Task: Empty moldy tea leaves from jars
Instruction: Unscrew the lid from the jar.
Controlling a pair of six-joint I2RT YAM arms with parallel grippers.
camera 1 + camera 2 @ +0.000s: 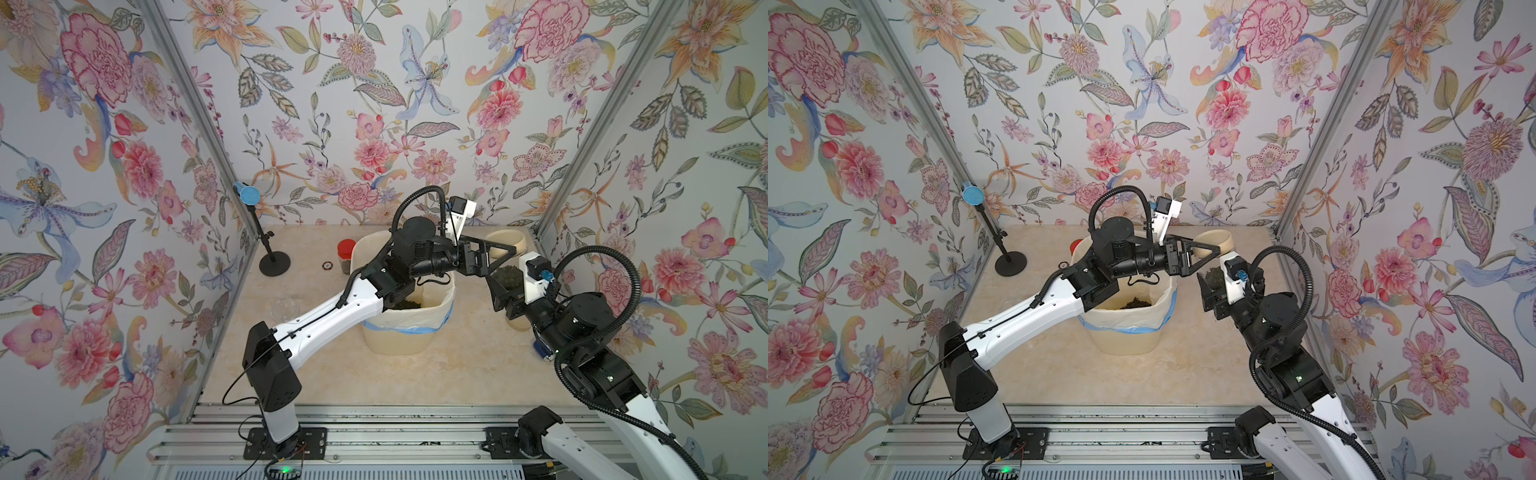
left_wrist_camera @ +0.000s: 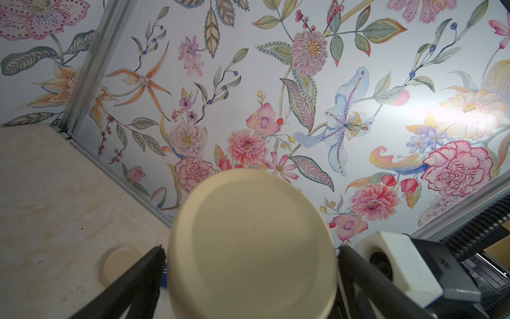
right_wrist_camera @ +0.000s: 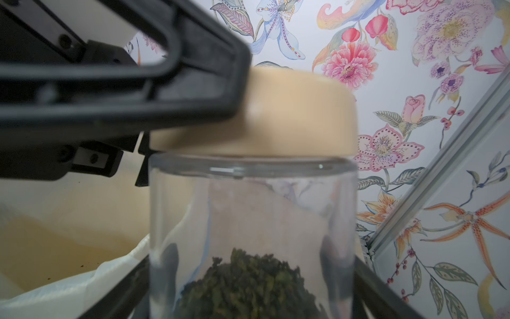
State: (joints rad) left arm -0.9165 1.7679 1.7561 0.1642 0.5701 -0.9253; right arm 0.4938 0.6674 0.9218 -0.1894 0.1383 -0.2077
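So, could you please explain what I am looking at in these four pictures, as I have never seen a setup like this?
This is a robot with a left arm and a right arm at a table in a flower-papered booth. Two pictures look down from overhead. The other two come from cameras on the arms' wrists. The right claw holds a clear jar with dark tea leaves inside. The left claw reaches across and is open around that jar's beige lid, which sits on top of it. On the table stand a cream bin with a white liner and some loose leaves in it, a red-capped jar, an empty-looking clear jar and a black stand.
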